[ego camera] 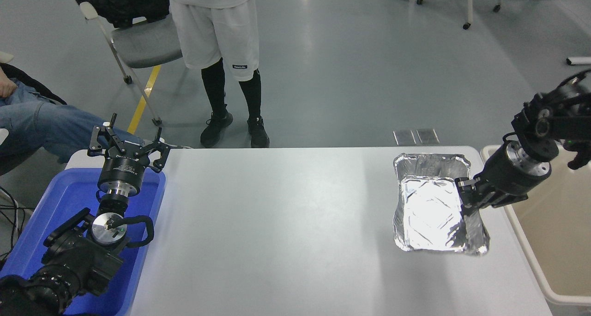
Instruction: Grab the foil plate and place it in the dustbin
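Note:
The foil plate [431,205] is a shiny silver rectangular tray, held up above the right part of the white table [277,223]. My right gripper [467,197] is shut on the plate's right rim and carries it tilted. The beige dustbin [549,223] stands just right of the table, beside the raised plate. My left gripper [127,145] is open and parked at the lower left above the blue bin. The tan paper ball is hidden behind the raised plate.
A blue plastic bin [55,214] sits at the table's left edge under the left arm. A person in white shorts [217,34] stands beyond the far edge, next to a grey chair [143,41]. Another person's jeans-clad legs [41,122] show at far left.

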`<state>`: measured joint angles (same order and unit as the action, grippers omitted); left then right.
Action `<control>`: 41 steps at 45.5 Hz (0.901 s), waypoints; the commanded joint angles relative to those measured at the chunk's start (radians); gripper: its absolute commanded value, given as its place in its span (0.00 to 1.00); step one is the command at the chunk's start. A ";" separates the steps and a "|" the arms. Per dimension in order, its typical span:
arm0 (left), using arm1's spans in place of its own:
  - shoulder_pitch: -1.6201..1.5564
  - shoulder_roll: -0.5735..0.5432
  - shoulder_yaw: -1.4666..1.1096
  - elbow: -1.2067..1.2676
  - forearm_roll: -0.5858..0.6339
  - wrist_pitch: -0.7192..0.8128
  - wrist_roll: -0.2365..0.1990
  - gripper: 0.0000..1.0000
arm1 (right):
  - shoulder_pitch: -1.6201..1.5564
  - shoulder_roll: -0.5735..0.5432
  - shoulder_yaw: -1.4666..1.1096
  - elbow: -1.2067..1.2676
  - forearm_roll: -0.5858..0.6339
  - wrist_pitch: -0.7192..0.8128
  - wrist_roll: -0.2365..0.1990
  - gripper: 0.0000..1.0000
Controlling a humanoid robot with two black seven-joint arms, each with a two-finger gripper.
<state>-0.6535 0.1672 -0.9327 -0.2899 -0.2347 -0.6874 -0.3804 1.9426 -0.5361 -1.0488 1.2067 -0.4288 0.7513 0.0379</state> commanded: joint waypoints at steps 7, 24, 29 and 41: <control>0.000 0.000 0.000 0.000 0.000 0.000 0.000 0.99 | 0.240 -0.001 -0.028 0.004 -0.011 0.034 -0.032 0.00; 0.000 0.000 0.000 0.000 0.000 0.000 0.000 0.99 | 0.371 -0.007 -0.030 0.028 -0.011 0.034 -0.038 0.00; 0.000 0.000 0.000 0.000 0.000 0.000 0.000 0.99 | 0.401 -0.008 -0.031 0.030 -0.010 0.034 -0.039 0.00; 0.000 0.000 0.000 0.000 0.000 0.000 0.000 0.99 | 0.420 -0.010 -0.037 0.027 -0.011 0.034 -0.039 0.00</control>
<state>-0.6535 0.1672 -0.9326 -0.2899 -0.2347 -0.6871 -0.3804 2.3345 -0.5441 -1.0809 1.2325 -0.4395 0.7849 0.0000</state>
